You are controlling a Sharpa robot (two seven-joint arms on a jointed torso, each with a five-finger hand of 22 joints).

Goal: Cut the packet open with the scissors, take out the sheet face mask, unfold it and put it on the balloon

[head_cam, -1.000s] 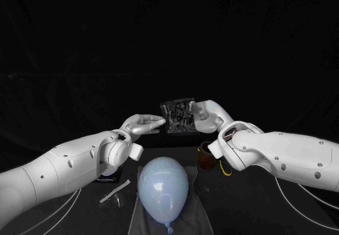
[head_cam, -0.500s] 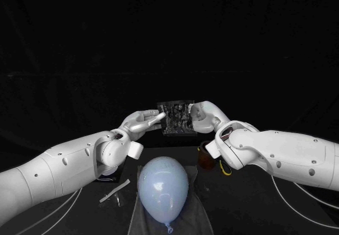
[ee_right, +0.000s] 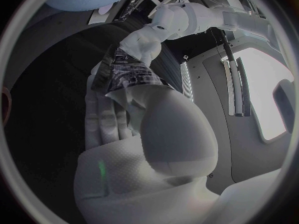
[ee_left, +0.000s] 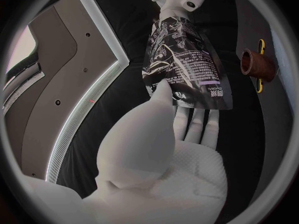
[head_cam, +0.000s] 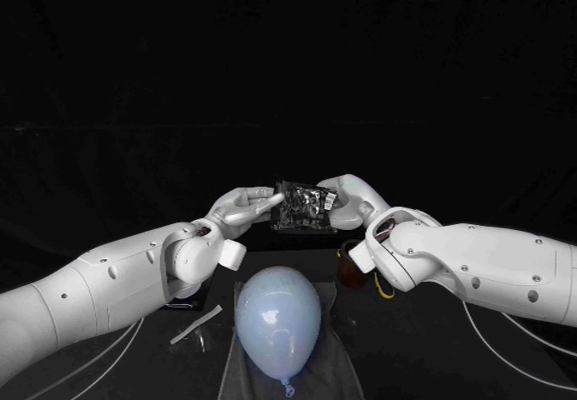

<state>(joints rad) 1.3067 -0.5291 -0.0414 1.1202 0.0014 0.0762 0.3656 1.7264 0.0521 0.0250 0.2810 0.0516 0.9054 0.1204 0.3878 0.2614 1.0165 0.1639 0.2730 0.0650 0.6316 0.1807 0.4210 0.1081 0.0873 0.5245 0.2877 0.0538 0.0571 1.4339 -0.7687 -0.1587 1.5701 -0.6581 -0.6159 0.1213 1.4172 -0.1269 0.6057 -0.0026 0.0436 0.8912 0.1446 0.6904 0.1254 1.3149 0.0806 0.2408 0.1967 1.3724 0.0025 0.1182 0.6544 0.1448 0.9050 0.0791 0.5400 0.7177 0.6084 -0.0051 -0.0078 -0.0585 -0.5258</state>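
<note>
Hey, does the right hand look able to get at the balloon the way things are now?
Not readily, I'd say. The right hand is up in the air holding the packet, so it is occupied. The way itself looks free: the balloon lies uncovered below it.

The left arm and the right arm are held raised and angled inward. The left robot hand and the right robot hand are set close together, and the packet is pinched between thumb and fingers by each.
</note>
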